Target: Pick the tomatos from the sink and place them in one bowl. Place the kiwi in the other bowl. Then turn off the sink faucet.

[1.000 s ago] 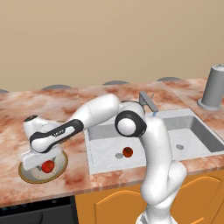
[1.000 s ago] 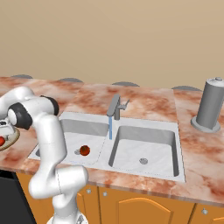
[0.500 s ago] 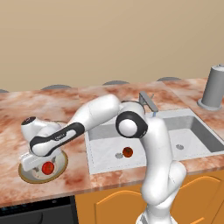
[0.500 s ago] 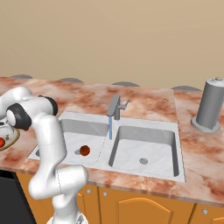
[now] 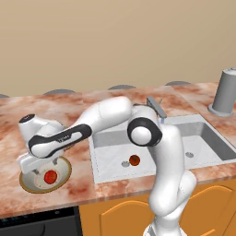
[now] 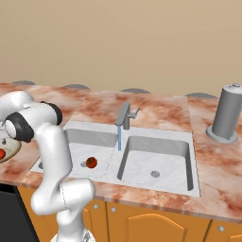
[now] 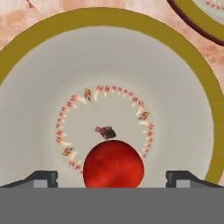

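My gripper hangs open just over a white bowl with an olive rim on the counter left of the sink. A red tomato lies on the bowl's floor between the spread fingertips, and neither touches it. From the left base view the hand covers the bowl's far side, with the tomato showing inside. A second tomato rests in the left basin of the sink. Water runs from the faucet. The kiwi is out of view.
The rim of another bowl lies close beside the first one. A tall grey canister stands on the counter right of the sink. The faucet rises behind the divider between the basins, close to my elbow.
The jaws have gone from shut to open, and the tomato they held now lies loose in the bowl. The arm has hardly shifted.
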Available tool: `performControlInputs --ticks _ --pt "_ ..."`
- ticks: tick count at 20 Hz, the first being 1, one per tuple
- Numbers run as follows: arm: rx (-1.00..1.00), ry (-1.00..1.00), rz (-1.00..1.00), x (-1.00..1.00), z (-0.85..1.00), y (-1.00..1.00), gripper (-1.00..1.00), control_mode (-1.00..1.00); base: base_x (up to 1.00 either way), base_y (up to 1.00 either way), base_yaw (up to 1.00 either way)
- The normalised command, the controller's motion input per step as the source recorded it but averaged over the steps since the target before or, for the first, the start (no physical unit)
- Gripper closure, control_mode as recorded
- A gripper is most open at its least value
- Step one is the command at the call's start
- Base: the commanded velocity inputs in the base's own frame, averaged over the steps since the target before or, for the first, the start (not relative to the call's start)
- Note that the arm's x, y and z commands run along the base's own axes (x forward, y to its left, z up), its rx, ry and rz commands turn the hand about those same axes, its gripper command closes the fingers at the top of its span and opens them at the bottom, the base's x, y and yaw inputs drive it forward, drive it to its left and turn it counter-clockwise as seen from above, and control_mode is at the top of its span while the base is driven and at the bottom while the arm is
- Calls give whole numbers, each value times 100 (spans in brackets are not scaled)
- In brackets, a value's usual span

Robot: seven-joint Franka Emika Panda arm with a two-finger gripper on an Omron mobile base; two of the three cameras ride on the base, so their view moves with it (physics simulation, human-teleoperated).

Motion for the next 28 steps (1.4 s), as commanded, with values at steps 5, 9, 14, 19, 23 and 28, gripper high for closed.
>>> performControlInputs --ticks 5,9,14,19,23,28 --pt "0 -2 0 0 39 -29 -100 -100 0 0 0" --pt "0 -7 0 0 28 -45 -100 -100 0 0 0" --pt "2 -5 0 -1 21 -58 -100 -100 0 0 0" --pt "5 -2 0 -3 20 -65 -100 -100 0 0 0" --pt "3 0 0 -2 10 -71 -100 -100 0 0 0" --pt "0 0 0 0 0 -78 -100 -100 0 0 0"
